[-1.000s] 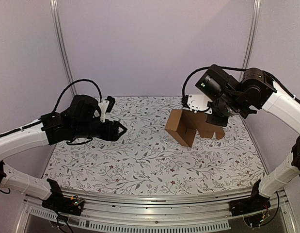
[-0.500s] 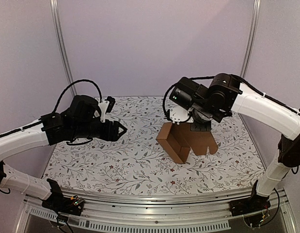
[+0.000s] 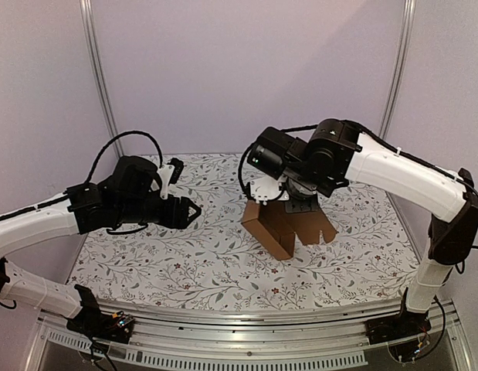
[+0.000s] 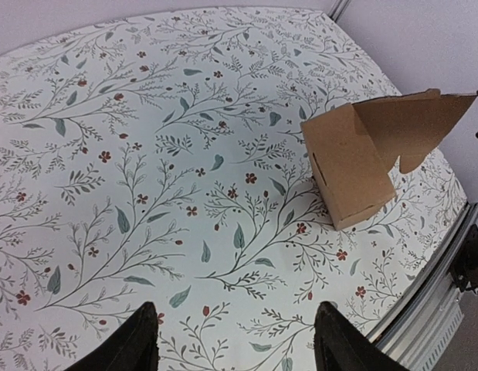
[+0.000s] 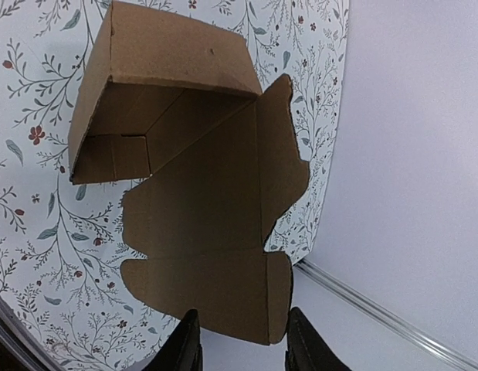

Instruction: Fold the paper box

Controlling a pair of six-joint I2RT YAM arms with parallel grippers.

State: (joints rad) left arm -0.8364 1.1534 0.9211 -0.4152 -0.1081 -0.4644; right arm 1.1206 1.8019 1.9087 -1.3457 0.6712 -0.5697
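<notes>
The floral table (image 3: pixel 184 255) carries the paper box (image 3: pixel 279 229) right of its middle, about midway between the near and far edges, with one end folded upright and the rest spread as flaps. It looks like light, stiff corrugated board, likely to bend only at its scores and best pinched by a flap edge. The right gripper (image 5: pixel 242 344) stands parted around the outermost flap's corner, not pinching it. The left gripper (image 4: pixel 235 344) hangs released, well apart. From above, the right wrist hides the rear flaps.

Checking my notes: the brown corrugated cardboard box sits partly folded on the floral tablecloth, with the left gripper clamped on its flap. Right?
Not quite: the left gripper is open and empty, apart from the brown corrugated cardboard box, as the left wrist view shows. The box does sit partly folded on the floral tablecloth.
</notes>
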